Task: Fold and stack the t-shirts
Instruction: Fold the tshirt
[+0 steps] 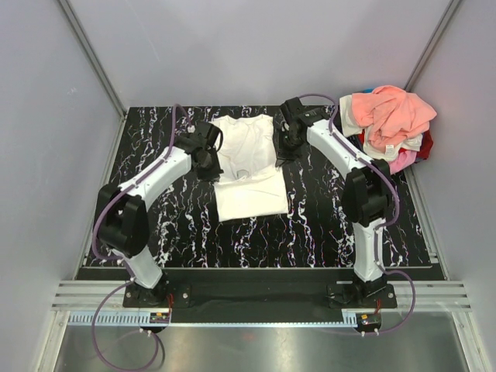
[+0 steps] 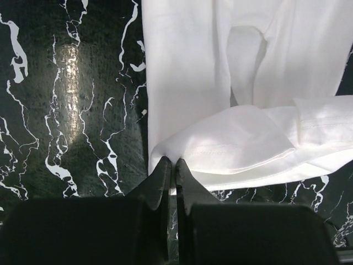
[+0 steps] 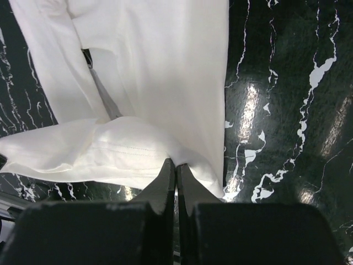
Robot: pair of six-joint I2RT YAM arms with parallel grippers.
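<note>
Hem of the shirt (image 1: 248, 186) is held up above the black marbled tabletop (image 1: 325, 225), the white garment spread at centre, apparently partway through a fold. The left hand (image 2: 171, 164), fingers pressed together, pinches the shirt's left edge. The right hand (image 3: 175, 164), likewise closed tight, pinches the opposite edge. Each wrist view shows cloth bunched and doubled over at the fingertips, suggesting the pair grip matching sides so the fabric can be carried evenly. At the far right corner, a pile (image 1: 387, 120) of peach, cream, pink and red shirts sits unfolded, seemingly set apart from the working area. No brand, label or print is legible on any garment.
</note>
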